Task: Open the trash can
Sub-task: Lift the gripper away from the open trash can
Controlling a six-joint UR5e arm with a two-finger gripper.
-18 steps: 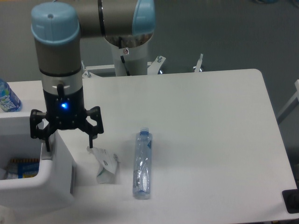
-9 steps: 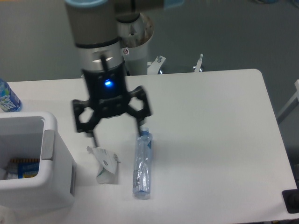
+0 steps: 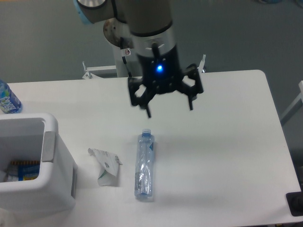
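At the table's left edge the trash can (image 3: 33,175) stands with its top open and contents showing, so the task looks done and only withdrawal remains, while the gripper (image 3: 168,105), fingers spread wide and empty, has swung from beside the bin to mid-table above the plastic bottle (image 3: 145,165).

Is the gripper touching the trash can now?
Apart. The camera view shows the gripper over mid-table, with bare table between it and the trash can.

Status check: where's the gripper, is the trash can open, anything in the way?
Gripper open, empty, above mid-table. Trash can open at left, contents visible inside. Plastic bottle and crumpled carton lie on the table, clear of the can.
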